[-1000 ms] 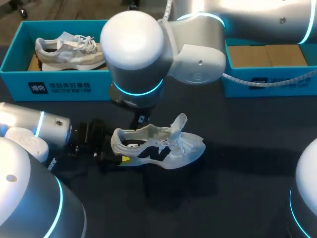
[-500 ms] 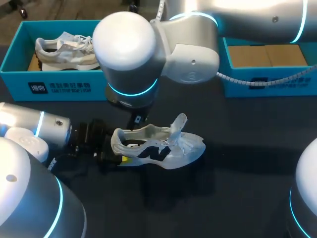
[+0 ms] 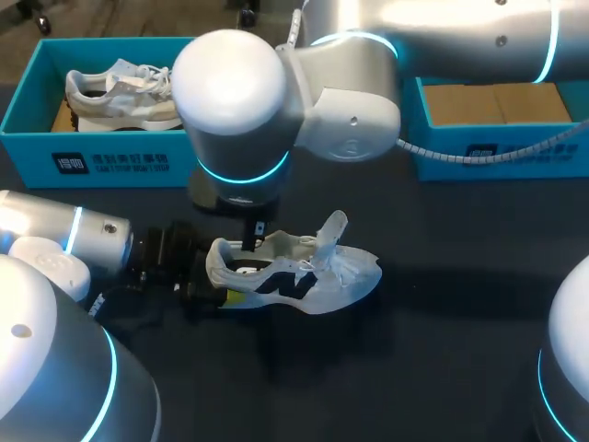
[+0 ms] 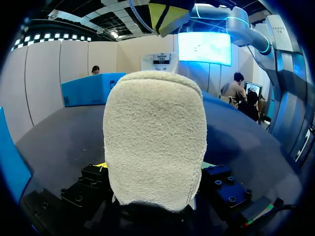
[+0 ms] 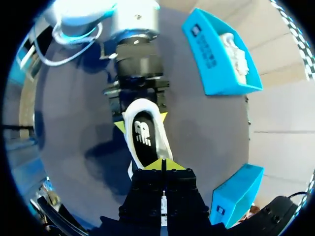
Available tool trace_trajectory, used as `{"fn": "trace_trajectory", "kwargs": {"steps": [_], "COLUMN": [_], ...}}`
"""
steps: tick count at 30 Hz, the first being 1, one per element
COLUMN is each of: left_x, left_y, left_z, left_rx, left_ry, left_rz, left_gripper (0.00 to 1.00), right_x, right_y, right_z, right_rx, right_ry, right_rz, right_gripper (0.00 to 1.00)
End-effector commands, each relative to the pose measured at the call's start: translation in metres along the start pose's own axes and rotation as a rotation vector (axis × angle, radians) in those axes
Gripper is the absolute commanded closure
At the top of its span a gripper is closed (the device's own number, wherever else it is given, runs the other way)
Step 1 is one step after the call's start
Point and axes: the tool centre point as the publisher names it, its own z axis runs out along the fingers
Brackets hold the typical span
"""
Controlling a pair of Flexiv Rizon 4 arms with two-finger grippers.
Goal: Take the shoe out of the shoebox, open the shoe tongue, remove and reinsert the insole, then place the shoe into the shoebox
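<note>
Right gripper (image 5: 162,165) hung directly over the heel opening of the shoe (image 3: 304,276), its yellow tips drawn together at the rear edge of the dark, flat insole (image 5: 143,142); a pinch on it could not be confirmed. The shoe sat upright on the table (image 3: 442,322), heel at 9 o'clock, toe at 3 o'clock, pale upper, tongue raised. Left gripper (image 3: 213,293) clamped the fleecy heel (image 4: 155,137) from 9 o'clock. The teal shoebox (image 3: 37,129) stood at 11 o'clock, holding a second shoe (image 3: 124,87).
</note>
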Motion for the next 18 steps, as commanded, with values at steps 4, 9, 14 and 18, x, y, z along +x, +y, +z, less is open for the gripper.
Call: {"fn": "trace_trajectory", "kwargs": {"steps": [4, 9, 14, 18], "left_x": [0.001, 0.001, 0.001, 0.001], "left_y": [0.002, 0.002, 0.002, 0.002], "left_z": [0.002, 0.002, 0.002, 0.002], "left_rx": [0.001, 0.001, 0.001, 0.001], "left_ry": [-0.004, -0.004, -0.004, -0.004], "left_rz": [0.0, 0.0, 0.0, 0.0], "left_gripper": [1.0, 1.0, 1.0, 1.0], "right_x": [0.002, 0.009, 0.012, 0.011], "right_y": [0.004, 0.002, 0.0, -0.002], "right_z": [0.026, 0.04, 0.052, 0.063], "right_rx": [-0.003, -0.008, -0.009, -0.004], "right_ry": [0.075, 0.127, 0.163, 0.187], "right_rz": [-0.032, -0.055, -0.091, -0.107], "right_gripper": [1.0, 1.0, 1.0, 1.0]}}
